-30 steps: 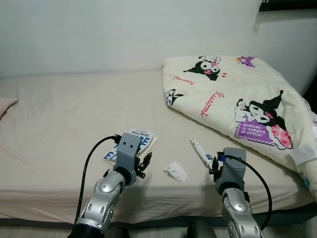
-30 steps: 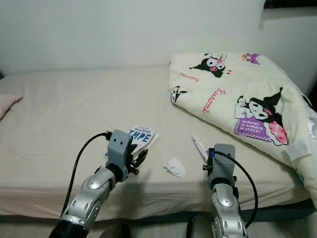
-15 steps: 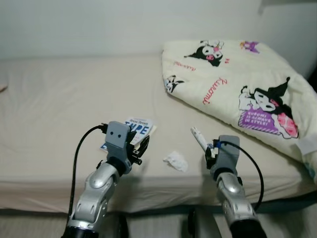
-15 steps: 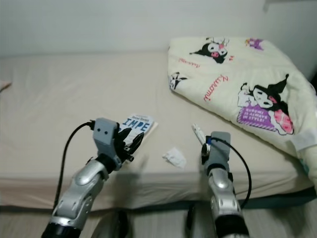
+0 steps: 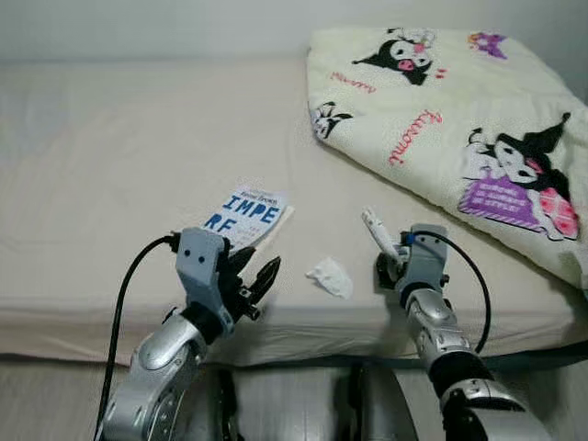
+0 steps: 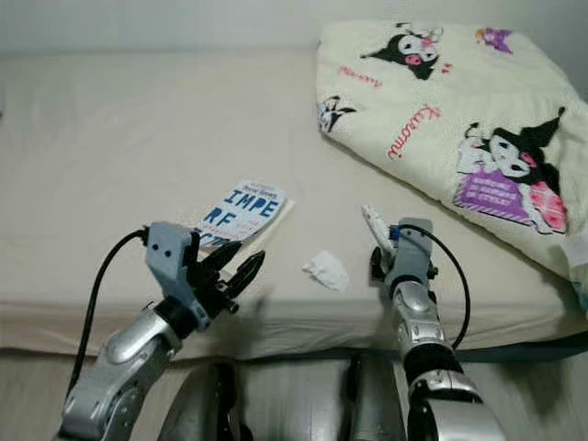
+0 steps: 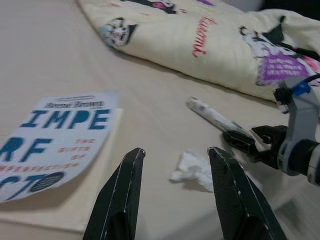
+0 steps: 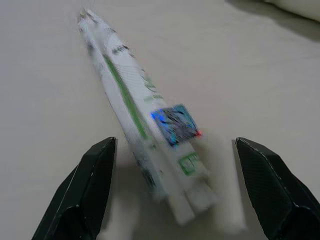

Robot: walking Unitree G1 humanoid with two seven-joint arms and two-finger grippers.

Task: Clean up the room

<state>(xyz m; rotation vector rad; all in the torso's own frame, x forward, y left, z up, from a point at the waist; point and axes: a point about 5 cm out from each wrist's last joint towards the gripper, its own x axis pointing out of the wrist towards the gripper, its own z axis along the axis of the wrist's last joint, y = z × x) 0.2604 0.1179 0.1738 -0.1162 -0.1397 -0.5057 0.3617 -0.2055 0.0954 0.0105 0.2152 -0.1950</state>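
A white tube (image 8: 145, 125) with green print and a blue label is seen lying flat on the bed (image 5: 119, 165), near its front edge. Its long axis runs from the capped end at the right gripper (image 8: 172, 195) away toward the folded cartoon-print blanket (image 5: 459, 119), the crimped end pointing that way. The right gripper's jaws are spread wide on either side of the capped end, without touching it. A crumpled tissue (image 5: 329, 276) is found just beside the tube, toward the robot's left, and a book (image 5: 241, 217) with blue lettering lies farther left, front cover up. The left gripper (image 7: 172, 200) is held above the bed's edge between book and tissue, its jaws released and grasping nothing. No containers are to be made out. Compared with a second ago, the bed is viewed from higher up, and the left gripper's jaws are seen wider apart.
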